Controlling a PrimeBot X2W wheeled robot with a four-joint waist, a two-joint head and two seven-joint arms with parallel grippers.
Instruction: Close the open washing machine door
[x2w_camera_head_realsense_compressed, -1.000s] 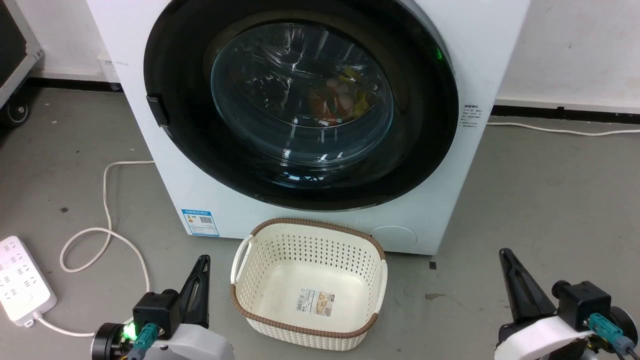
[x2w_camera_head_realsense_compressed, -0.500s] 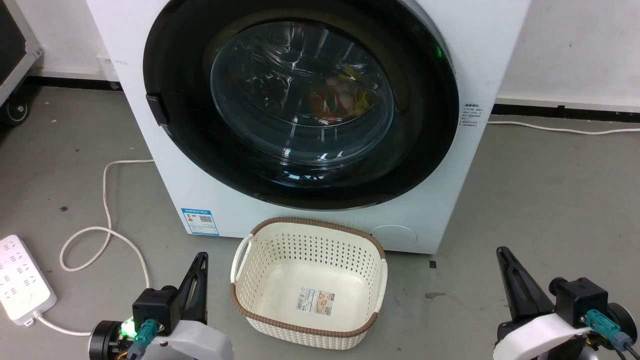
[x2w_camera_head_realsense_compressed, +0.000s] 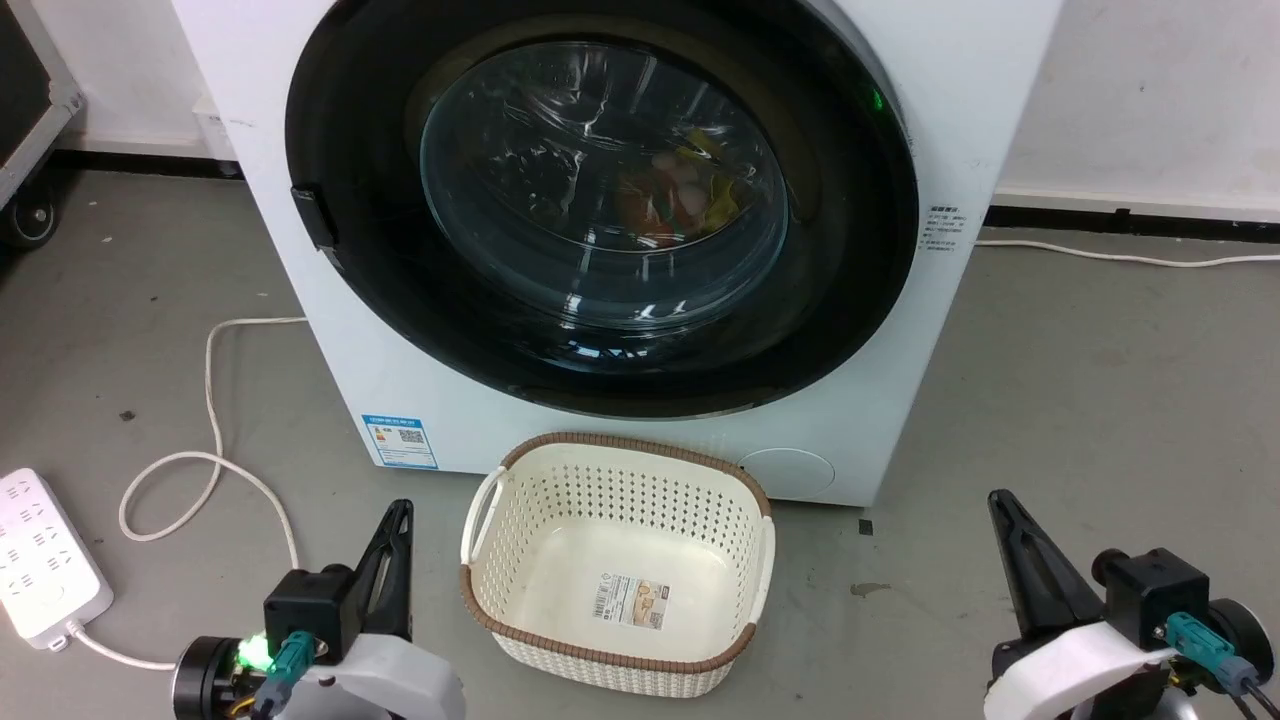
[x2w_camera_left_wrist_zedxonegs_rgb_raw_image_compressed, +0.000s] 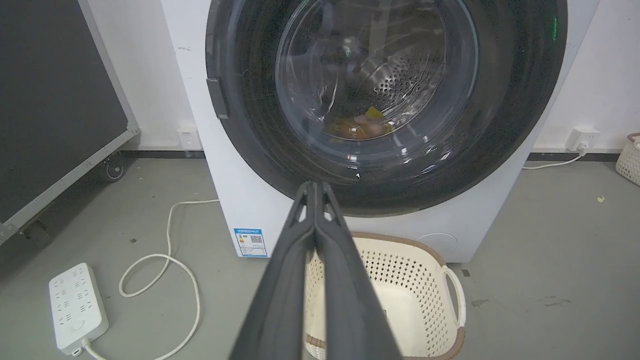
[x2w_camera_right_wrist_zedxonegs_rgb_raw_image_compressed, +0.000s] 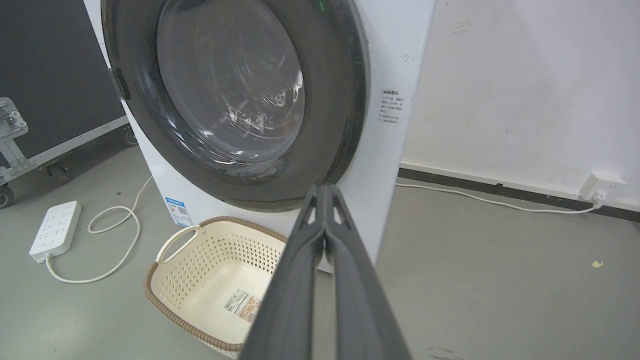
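The washing machine (x2w_camera_head_realsense_compressed: 960, 90) is a big white box facing me. Its round black door (x2w_camera_head_realsense_compressed: 850, 270) lies flat against the front, with coloured laundry visible through the glass bowl window (x2w_camera_head_realsense_compressed: 600, 190). A latch tab (x2w_camera_head_realsense_compressed: 312, 215) sits at the door's left rim. My left gripper (x2w_camera_head_realsense_compressed: 398, 515) is shut and empty at the lower left, well short of the machine. At the lower right my right gripper (x2w_camera_head_realsense_compressed: 1000, 505) is shut and empty too. In the wrist views, the left gripper (x2w_camera_left_wrist_zedxonegs_rgb_raw_image_compressed: 314, 186) and right gripper (x2w_camera_right_wrist_zedxonegs_rgb_raw_image_compressed: 324, 188) each show fingers pressed together, pointing at the door (x2w_camera_left_wrist_zedxonegs_rgb_raw_image_compressed: 505, 130) (x2w_camera_right_wrist_zedxonegs_rgb_raw_image_compressed: 340, 105).
A cream perforated basket (x2w_camera_head_realsense_compressed: 480, 585) stands empty on the floor between my grippers, just in front of the machine. A white power strip (x2w_camera_head_realsense_compressed: 40, 560) and looping cable (x2w_camera_head_realsense_compressed: 215, 440) lie at the left. A dark wheeled case (x2w_camera_left_wrist_zedxonegs_rgb_raw_image_compressed: 55, 100) stands further left. Grey floor opens to the right.
The head view has crept slightly; both grippers sit a touch higher in it. Nothing else has moved and the door stays against the machine.
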